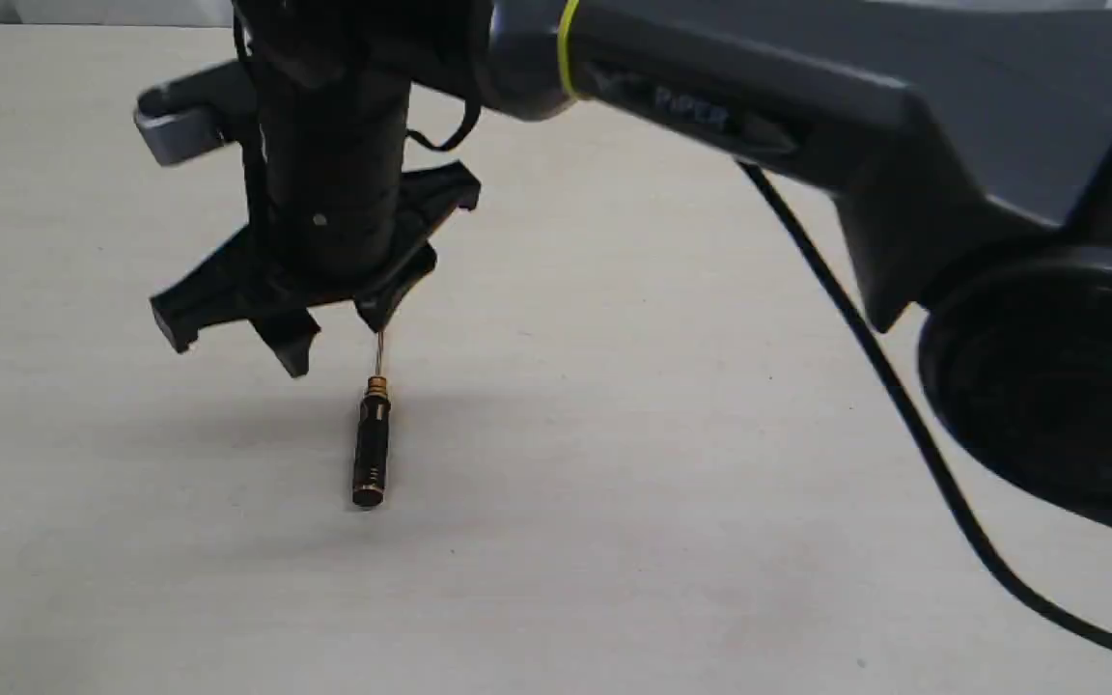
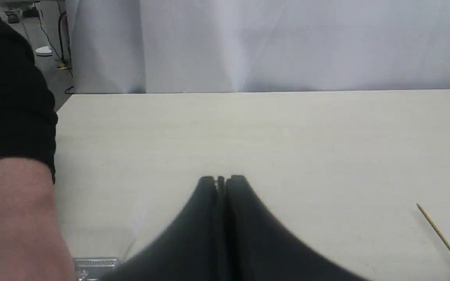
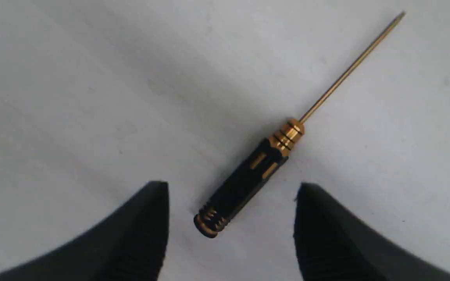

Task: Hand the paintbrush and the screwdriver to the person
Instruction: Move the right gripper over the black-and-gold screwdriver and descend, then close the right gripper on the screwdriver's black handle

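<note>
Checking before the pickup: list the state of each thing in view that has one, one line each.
Screwdriver, lying flat on the table, not gripped.
Right end effector, open, poised over the screwdriver's handle.
Left end effector, shut, holding nothing.
Forearm, at the edge of the left wrist view, hand out of view.

Exterior view: close, angled down over pale wooden table (image 1: 662,502). Left wrist: low, level across it toward white curtain (image 2: 287,43). Right wrist: straight down, very near. All three share slim black-and-gold screwdriver (image 3: 248,183).
</note>
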Robot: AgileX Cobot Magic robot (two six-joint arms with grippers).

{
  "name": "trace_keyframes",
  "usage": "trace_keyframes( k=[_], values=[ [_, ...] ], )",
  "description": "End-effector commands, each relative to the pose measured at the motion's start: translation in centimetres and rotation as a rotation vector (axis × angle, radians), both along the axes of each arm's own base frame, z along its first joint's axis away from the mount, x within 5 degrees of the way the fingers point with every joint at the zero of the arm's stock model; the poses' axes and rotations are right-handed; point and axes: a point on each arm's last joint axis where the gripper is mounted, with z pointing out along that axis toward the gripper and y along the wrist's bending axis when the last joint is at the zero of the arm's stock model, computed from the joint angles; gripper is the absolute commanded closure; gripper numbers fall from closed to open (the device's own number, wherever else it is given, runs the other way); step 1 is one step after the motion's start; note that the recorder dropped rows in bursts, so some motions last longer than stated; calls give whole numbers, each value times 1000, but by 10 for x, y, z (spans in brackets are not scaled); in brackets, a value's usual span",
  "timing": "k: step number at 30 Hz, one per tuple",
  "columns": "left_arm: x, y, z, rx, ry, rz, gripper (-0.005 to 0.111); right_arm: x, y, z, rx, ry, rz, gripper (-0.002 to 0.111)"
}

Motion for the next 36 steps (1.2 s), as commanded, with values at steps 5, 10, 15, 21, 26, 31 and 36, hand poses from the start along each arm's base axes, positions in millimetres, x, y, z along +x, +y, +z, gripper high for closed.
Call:
trace_keyframes(
  k=[5,10,15,21,26,31,36],
  values=[
    [0,-1,0,-6,-6,-9,107,2,-3,-53,-129,68,-42,56],
    [0,-1,0,-6,-6,-9,107,3,-2,-71,-158,91,-41,56],
    [0,-1,0,-6,-6,-9,107,3,-2,-80,-172,107,-68,56],
    [0,-1,0,-6,-6,-9,107,5,0,-95,-177,111,-68,56],
    [0,-1,0,-4,-8,-9,107,4,-1,-116,-213,144,-70,62],
    [0,-1,0,-4,-7,-9,107,2,-2,-115,-228,151,-9,97],
    [0,-1,0,-4,-7,-9,107,-1,3,-100,-198,126,73,104]
  ],
)
